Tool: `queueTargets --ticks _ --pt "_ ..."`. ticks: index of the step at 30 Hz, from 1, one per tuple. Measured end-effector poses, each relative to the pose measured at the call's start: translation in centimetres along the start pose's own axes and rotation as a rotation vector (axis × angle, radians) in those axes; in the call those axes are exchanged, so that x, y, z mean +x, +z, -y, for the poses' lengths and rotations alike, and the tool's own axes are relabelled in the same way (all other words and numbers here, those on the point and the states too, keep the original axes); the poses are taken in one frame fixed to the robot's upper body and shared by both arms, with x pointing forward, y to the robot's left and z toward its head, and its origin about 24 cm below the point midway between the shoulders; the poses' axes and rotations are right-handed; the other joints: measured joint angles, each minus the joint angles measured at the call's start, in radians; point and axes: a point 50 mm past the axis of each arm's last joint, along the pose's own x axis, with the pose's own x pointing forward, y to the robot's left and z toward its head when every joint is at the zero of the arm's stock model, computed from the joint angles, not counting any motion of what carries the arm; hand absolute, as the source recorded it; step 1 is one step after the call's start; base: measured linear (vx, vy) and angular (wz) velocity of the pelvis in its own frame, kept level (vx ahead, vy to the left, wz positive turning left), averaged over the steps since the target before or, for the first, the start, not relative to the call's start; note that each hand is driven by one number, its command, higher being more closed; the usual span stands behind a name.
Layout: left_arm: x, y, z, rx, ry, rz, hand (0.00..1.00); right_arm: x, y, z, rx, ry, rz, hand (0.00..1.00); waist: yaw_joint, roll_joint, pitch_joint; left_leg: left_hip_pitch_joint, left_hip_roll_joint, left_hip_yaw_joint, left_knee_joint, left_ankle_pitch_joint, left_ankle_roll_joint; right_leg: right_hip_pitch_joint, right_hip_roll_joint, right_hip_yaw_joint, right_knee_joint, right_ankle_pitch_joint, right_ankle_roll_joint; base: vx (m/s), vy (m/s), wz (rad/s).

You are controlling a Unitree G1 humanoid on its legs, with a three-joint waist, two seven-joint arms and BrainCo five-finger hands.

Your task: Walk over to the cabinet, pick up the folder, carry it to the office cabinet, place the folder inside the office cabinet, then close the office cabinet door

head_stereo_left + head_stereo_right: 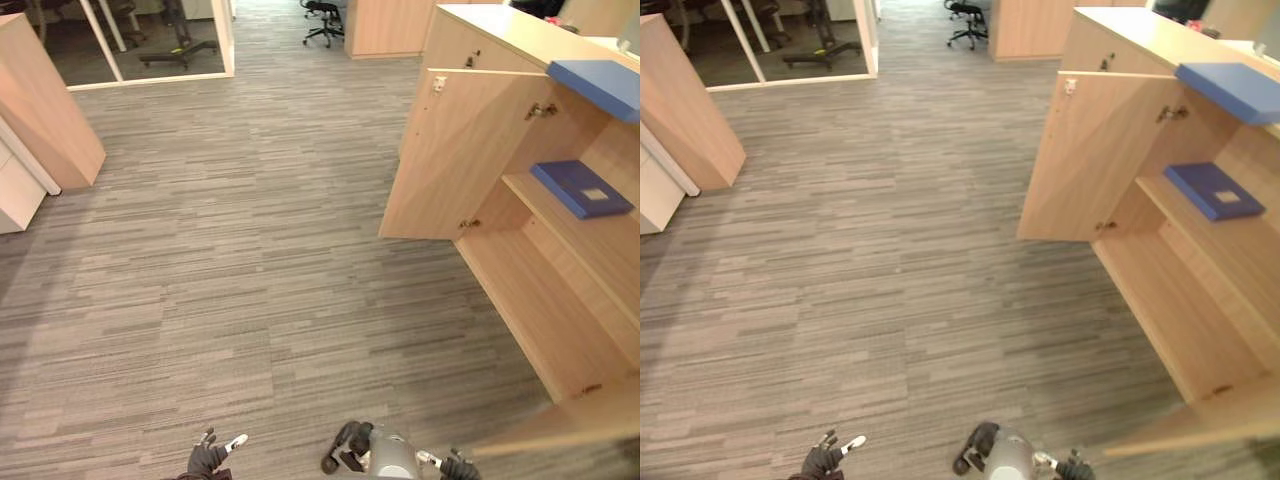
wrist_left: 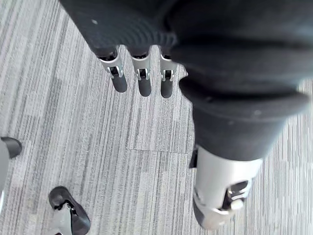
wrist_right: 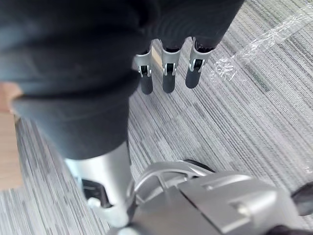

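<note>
The light wood office cabinet [image 1: 560, 290] stands at the right with its door [image 1: 455, 150] swung wide open. One blue folder [image 1: 582, 187] lies flat on the shelf inside. A second blue folder [image 1: 600, 85] lies on the cabinet's top, overhanging its edge. My left hand [image 1: 210, 457] and right hand [image 1: 455, 467] hang low near the bottom edge, well away from the cabinet. In the wrist views the left hand's fingers [image 2: 142, 81] and the right hand's fingers [image 3: 168, 78] are straight above the carpet and hold nothing.
Grey striped carpet [image 1: 230, 260] stretches between me and the cabinet. A second door leaf [image 1: 560, 432] juts out at the lower right. A wooden cabinet [image 1: 45, 100] and a white drawer unit [image 1: 15, 190] stand at the left. An office chair [image 1: 325, 20] stands far back.
</note>
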Motion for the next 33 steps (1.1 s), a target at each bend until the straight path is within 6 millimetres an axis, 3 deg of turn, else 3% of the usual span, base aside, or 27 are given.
queueTargets --ticks 1,3,4,5,6,7,8,9,11,14,15,17,18,19,20,22,23,24,25,26,27,28,29,30,31,33 --pt "0.0 -0.1 0.2 -0.029 0.007 -0.006 0.00 -0.1 -0.2 -0.1 0.002 0.003 -0.007 0.00 -0.010 0.001 -0.001 -0.017 0.029 0.003 0.058 -0.017 -0.013 0.012 0.026 -0.003 -0.012 -0.032 0.033 0.45 -0.302 -0.23" --pt "0.0 -0.2 0.5 -0.063 0.008 -0.008 0.00 -0.3 -1.2 0.0 0.039 -0.007 -0.035 0.00 -0.022 0.005 -0.003 -0.071 0.077 0.012 0.206 -0.044 -0.022 0.047 0.078 -0.012 -0.058 -0.050 0.052 0.31 -0.260 -0.04" --pt "0.0 -0.1 0.1 -0.081 0.022 -0.007 0.00 -0.6 -2.3 0.1 0.056 -0.012 -0.068 0.00 -0.014 0.008 -0.006 -0.140 0.138 0.017 0.391 -0.039 -0.024 0.091 0.131 -0.031 -0.127 -0.081 0.098 0.33 -0.279 -0.04" --pt "-0.2 -0.7 0.3 -0.117 0.029 -0.022 0.00 -0.9 -3.6 0.8 0.077 -0.036 -0.103 0.00 -0.010 0.040 -0.020 -0.223 0.230 0.023 0.580 -0.004 -0.022 0.156 0.122 -0.106 -0.082 -0.162 0.126 0.46 -0.215 0.03" --pt "-0.4 -0.9 0.2 -0.141 0.037 -0.022 0.00 -1.1 -4.1 1.4 0.079 -0.050 -0.116 0.00 -0.015 0.033 -0.026 -0.263 0.254 0.027 0.692 0.013 -0.037 0.160 0.097 -0.066 -0.026 -0.175 0.084 0.43 -0.027 -0.08" --pt "-0.5 -0.8 -0.4 -0.190 0.067 -0.006 0.00 -1.4 -4.8 2.1 0.079 -0.071 -0.139 0.00 -0.001 0.043 -0.019 -0.306 0.310 0.040 0.882 0.033 -0.042 0.200 0.116 -0.030 -0.032 -0.174 0.114 0.54 0.094 -0.52" --pt "-0.8 -1.4 -1.4 -0.223 0.110 -0.024 0.00 -1.3 -4.7 2.6 0.096 -0.087 -0.139 0.00 0.001 0.064 -0.026 -0.362 0.356 0.041 1.010 0.019 -0.033 0.233 0.165 0.001 -0.056 -0.188 0.101 0.43 0.080 -0.74" --pt "-0.8 -1.7 -1.8 -0.233 0.127 -0.035 0.00 -1.2 -4.6 2.4 0.103 -0.083 -0.137 0.00 0.001 0.059 -0.028 -0.392 0.361 0.048 1.044 0.010 -0.021 0.243 0.176 0.013 -0.065 -0.191 0.091 0.48 0.004 -0.88" --pt "-1.1 -2.1 -2.5 -0.260 0.164 -0.039 0.00 -1.0 -4.5 1.7 0.115 -0.069 -0.154 0.00 0.013 0.030 -0.021 -0.512 0.323 0.048 1.019 -0.048 -0.025 0.302 0.192 0.087 -0.150 -0.167 0.103 0.37 -0.020 -0.93" --pt "-1.3 -2.6 -2.6 -0.286 0.181 -0.049 0.00 -0.7 -3.8 1.8 0.109 -0.073 -0.145 0.00 0.027 0.024 -0.016 -0.593 0.266 0.001 0.850 -0.068 -0.022 0.377 0.190 0.166 -0.236 -0.141 0.131 0.33 0.020 -0.96" --pt "-1.4 -2.6 -2.7 -0.288 0.182 -0.049 0.00 -0.5 -3.2 1.7 0.104 -0.069 -0.129 0.00 0.030 0.024 -0.015 -0.634 0.231 -0.068 0.740 -0.066 -0.026 0.403 0.188 0.209 -0.262 -0.135 0.142 0.33 0.098 -1.11" --pt "-1.4 -2.7 -2.7 -0.305 0.198 -0.049 0.00 -0.2 -2.2 1.2 0.104 -0.062 -0.099 0.00 0.035 0.023 -0.013 -0.657 0.184 -0.220 0.515 -0.033 -0.066 0.427 0.187 0.278 -0.296 -0.131 0.169 0.31 0.161 -1.22" --pt "-1.3 -2.6 -2.8 -0.308 0.204 -0.047 0.00 -0.1 -1.8 0.9 0.096 -0.055 -0.083 0.00 0.039 0.018 -0.010 -0.656 0.155 -0.331 0.398 0.036 -0.091 0.450 0.179 0.316 -0.310 -0.139 0.195 0.33 0.242 -1.02" --pt "-1.3 -2.5 -2.9 -0.308 0.211 -0.042 0.00 -0.2 -1.8 0.7 0.081 -0.049 -0.079 0.00 0.047 0.007 -0.014 -0.639 0.126 -0.374 0.369 0.107 -0.102 0.466 0.160 0.347 -0.310 -0.147 0.220 0.56 0.384 -1.13" --pt "-1.2 -2.1 -3.1 -0.306 0.219 -0.032 0.00 -0.2 -2.0 0.1 0.074 -0.035 -0.081 0.00 0.049 -0.014 -0.016 -0.621 0.092 -0.370 0.392 0.157 -0.091 0.488 0.124 0.391 -0.321 -0.142 0.253 0.52 0.345 -0.79" --pt "-0.8 -1.3 -3.1 -0.296 0.217 -0.005 0.00 -0.1 -1.6 -0.4 0.073 -0.019 -0.073 0.00 0.048 -0.023 -0.019 -0.605 0.082 -0.308 0.414 0.116 -0.051 0.474 0.079 0.442 -0.306 -0.103 0.306 0.42 0.316 -0.78" --pt "-0.8 -1.3 -3.2 -0.295 0.221 -0.008 0.00 -0.1 -1.4 -0.5 0.074 -0.017 -0.066 0.00 0.051 -0.024 -0.018 -0.588 0.080 -0.279 0.411 0.104 -0.039 0.463 0.061 0.466 -0.282 -0.088 0.310 0.32 0.324 -0.99" --pt "-0.9 -1.8 -3.3 -0.292 0.226 -0.026 0.00 0.0 -1.1 -0.4 0.075 -0.019 -0.056 0.00 0.058 -0.021 -0.018 -0.548 0.077 -0.239 0.397 0.090 -0.018 0.435 0.032 0.498 -0.212 -0.065 0.309 0.36 0.448 -1.10" --pt "-1.0 -2.2 -3.6 -0.286 0.235 -0.044 0.00 0.1 -0.9 -0.2 0.071 -0.021 -0.049 0.00 0.059 -0.023 -0.016 -0.472 0.059 -0.189 0.350 0.079 -0.001 0.382 -0.027 0.499 -0.072 -0.031 0.275 0.36 0.480 -1.22" --pt "-1.2 -2.7 -3.8 -0.280 0.239 -0.059 0.00 0.1 -0.8 0.1 0.067 -0.027 -0.048 0.00 0.054 -0.022 -0.016 -0.400 0.035 -0.149 0.295 0.069 0.017 0.327 -0.105 0.459 0.078 0.014 0.205 0.32 0.448 -0.94" --pt "-1.2 -2.8 -3.9 -0.272 0.239 -0.065 0.00 0.1 -0.9 0.3 0.066 -0.029 -0.049 0.00 0.047 -0.019 -0.017 -0.373 0.024 -0.134 0.272 0.062 0.029 0.310 -0.149 0.416 0.142 0.034 0.165 0.21 0.320 -0.63" --pt "-1.2 -2.8 -3.9 -0.254 0.234 -0.069 0.00 0.0 -1.2 0.7 0.063 -0.033 -0.058 0.00 0.037 -0.019 -0.022 -0.333 0.004 -0.104 0.235 0.051 0.047 0.301 -0.244 0.282 0.251 0.064 0.092 0.15 0.216 -0.44" --pt "-1.1 -2.6 -4.1 -0.233 0.232 -0.064 0.00 -0.1 -1.5 0.8 0.061 -0.033 -0.064 0.00 0.032 -0.018 -0.024 -0.306 0.001 -0.086 0.211 0.048 0.051 0.299 -0.293 0.183 0.294 0.062 0.076 0.15 0.215 -0.53" --pt "-1.0 -2.4 -4.4 -0.206 0.232 -0.061 0.00 -0.1 -1.6 0.8 0.059 -0.030 -0.070 0.00 0.031 -0.015 -0.026 -0.288 0.005 -0.070 0.188 0.049 0.053 0.294 -0.315 0.096 0.318 0.050 0.082 0.13 0.137 -0.70" --pt "-0.8 -1.8 -4.7 -0.179 0.231 -0.047 0.00 -0.1 -1.7 0.8 0.057 -0.025 -0.071 0.00 0.029 -0.016 -0.026 -0.266 0.016 -0.041 0.165 0.050 0.053 0.267 -0.307 0.030 0.329 0.020 0.122 0.16 0.100 -0.88" --pt "-0.5 -1.0 -4.7 -0.137 0.218 -0.027 0.00 -0.1 -1.5 0.9 0.047 -0.022 -0.060 0.00 0.026 -0.012 -0.022 -0.247 0.043 0.007 0.143 0.050 0.052 0.205 -0.246 0.024 0.319 -0.033 0.164 0.13 -0.002 -0.87"
